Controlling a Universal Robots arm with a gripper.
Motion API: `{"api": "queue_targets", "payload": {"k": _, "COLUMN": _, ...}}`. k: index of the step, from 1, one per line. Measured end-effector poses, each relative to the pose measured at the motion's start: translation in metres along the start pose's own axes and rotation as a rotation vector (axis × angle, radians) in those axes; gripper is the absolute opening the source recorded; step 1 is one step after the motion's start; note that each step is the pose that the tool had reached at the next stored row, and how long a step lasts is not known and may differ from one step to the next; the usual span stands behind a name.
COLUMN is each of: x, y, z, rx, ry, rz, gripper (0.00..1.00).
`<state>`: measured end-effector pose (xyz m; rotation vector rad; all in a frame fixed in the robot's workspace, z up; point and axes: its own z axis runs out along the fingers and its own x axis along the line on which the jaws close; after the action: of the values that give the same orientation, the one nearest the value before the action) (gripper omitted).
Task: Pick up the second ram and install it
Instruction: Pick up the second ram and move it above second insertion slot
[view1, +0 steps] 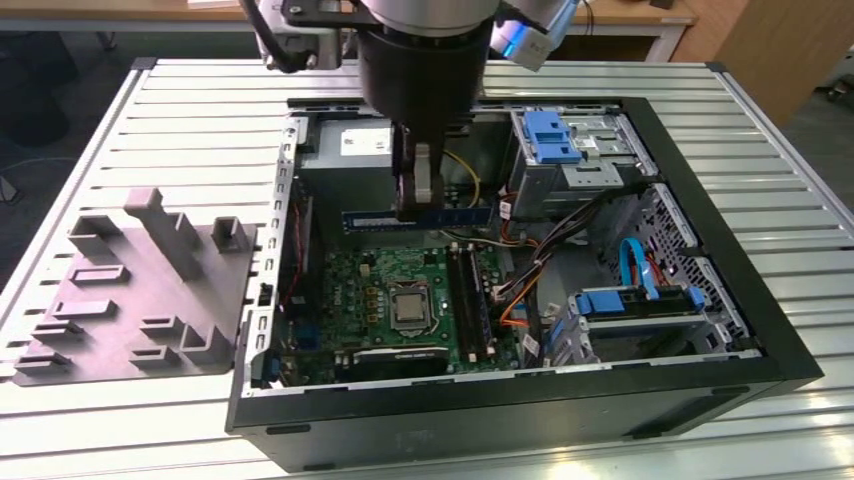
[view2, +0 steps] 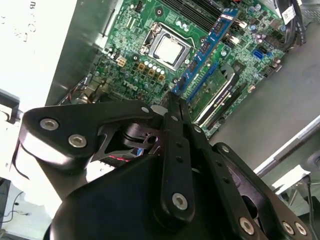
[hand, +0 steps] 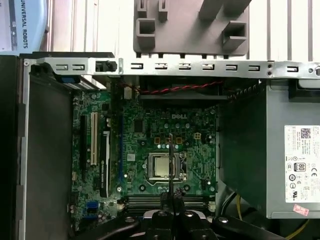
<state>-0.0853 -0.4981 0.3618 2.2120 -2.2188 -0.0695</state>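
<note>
Currently the second ram (view1: 416, 216) is gripped crosswise by the claw (view1: 424, 203), whose fingers are closed on its middle. It is held above the green motherboard (view1: 387, 285) and black slots (view1: 463, 290) inside the open computer case (view1: 534, 415), near the grey power supply (view1: 344, 150). The case is set on the slatted worktop (view1: 187, 130) beside a grey fixture (view1: 134, 290).

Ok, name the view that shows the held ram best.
The second wrist view: the second ram runs out from the gripper, side face plain. The exterior view has it small, partly behind the gripper; the first wrist view sees it edge-on.
</note>
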Motion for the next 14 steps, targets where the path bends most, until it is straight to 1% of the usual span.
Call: {"api": "queue_targets", "payload": {"k": 14, "x": 0.0007, "y": -0.0009, "z": 0.0252, "rx": -0.0001, "ry": 0.0001, "rz": -0.002, "gripper": 0.12}}
